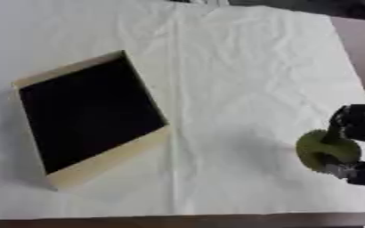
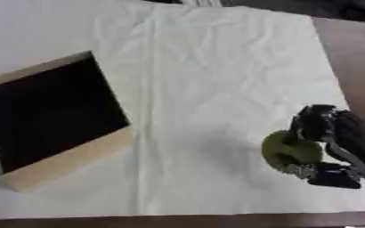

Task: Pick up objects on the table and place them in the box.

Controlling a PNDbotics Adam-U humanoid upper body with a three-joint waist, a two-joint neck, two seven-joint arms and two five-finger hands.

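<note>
Green disc (image 2: 289,151) pinched by right hand (image 2: 326,147), fingers curled round it, lifted at cloth's right edge. Box (image 1: 107,162) well left of hand, seemingly empty. Carry and drop remaining.

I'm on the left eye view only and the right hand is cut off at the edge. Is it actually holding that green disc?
Observer: Yes. In the right eye view more of the right hand shows, fingers curled above and below the green disc.
Operator: Where does the arm come from?
Observer: The dark hand itself runs off the right edge.
Operator: Any sign of the left hand there?
Observer: No, it shows in neither view.
</note>
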